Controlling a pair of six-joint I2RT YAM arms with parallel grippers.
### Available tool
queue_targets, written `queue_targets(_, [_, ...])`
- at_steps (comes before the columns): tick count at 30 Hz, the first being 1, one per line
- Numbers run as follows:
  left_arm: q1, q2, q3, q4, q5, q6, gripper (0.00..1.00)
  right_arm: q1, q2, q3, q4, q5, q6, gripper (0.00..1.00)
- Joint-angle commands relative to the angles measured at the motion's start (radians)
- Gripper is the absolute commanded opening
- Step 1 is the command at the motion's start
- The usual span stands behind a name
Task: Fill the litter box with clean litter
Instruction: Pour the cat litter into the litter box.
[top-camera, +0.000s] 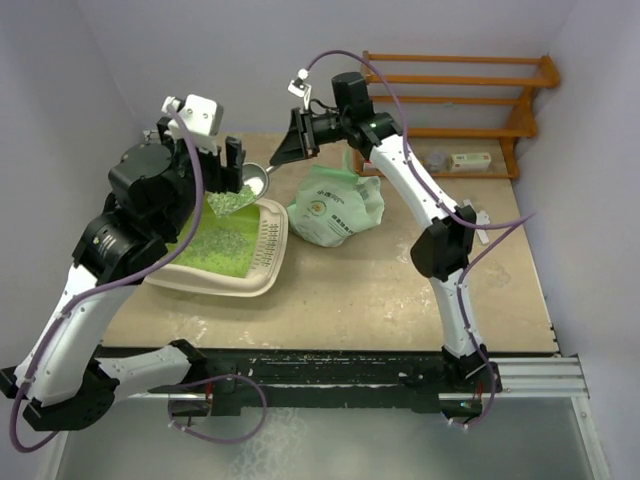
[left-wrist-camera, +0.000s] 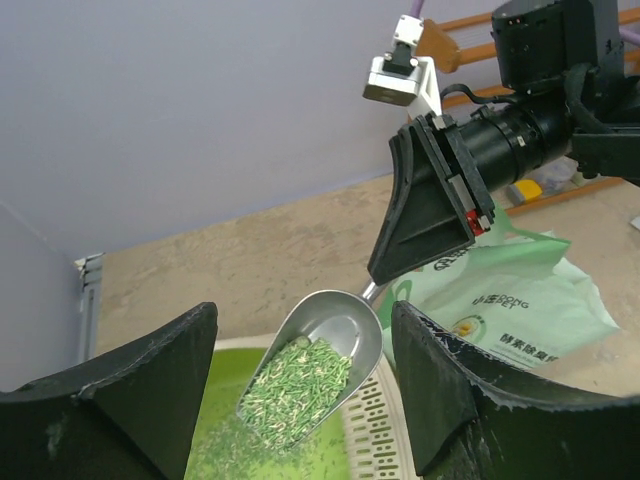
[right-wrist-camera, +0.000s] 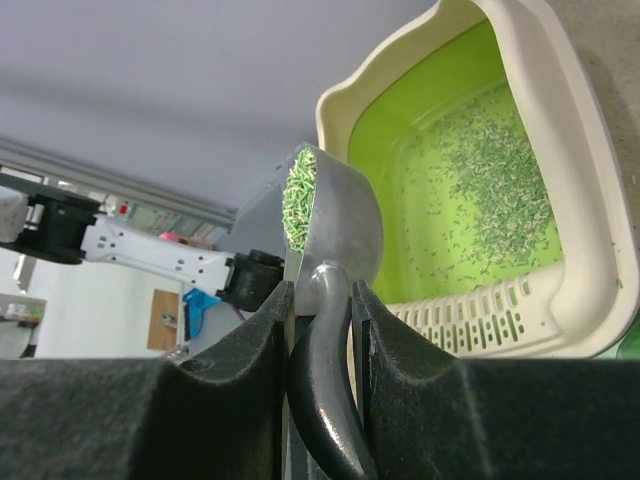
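Observation:
The litter box (top-camera: 262, 262) is a cream tray with a green inside, lying at the table's left; its slotted grille (left-wrist-camera: 375, 420) faces the bag. Clean litter (right-wrist-camera: 490, 190) is scattered over its floor. My right gripper (right-wrist-camera: 320, 290) is shut on the handle of a shiny metal scoop (left-wrist-camera: 345, 330), which tilts down over the box with a heap of greenish granules (left-wrist-camera: 295, 385) lying in it. Seen from above, the right gripper (top-camera: 285, 150) holds the scoop (top-camera: 256, 180) over the box's far end. My left gripper (left-wrist-camera: 303, 315) hangs open well above the box, nothing between its fingers.
A light green printed litter bag (top-camera: 335, 205) stands open just right of the box. A wooden rack (top-camera: 460, 90) runs along the back right wall, with a small white item (top-camera: 470, 160) at its foot. Grey walls close in the table on the left and at the back.

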Motion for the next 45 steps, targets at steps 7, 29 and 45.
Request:
queue_targets(7, [-0.001,-0.097,-0.065,-0.025,-0.172,-0.042,0.66,0.046,0.051,0.132,-0.101,0.125,-0.208,0.0])
queue_targets(29, [0.0,-0.188,-0.147,-0.029,-0.248,-0.067,0.63,0.142,0.08,0.262,-0.009,0.406,-0.424,0.0])
queue_targets(45, [-0.001,-0.28,-0.209,-0.019,-0.27,-0.079,0.62,0.321,-0.012,0.155,0.137,0.621,-0.8,0.0])
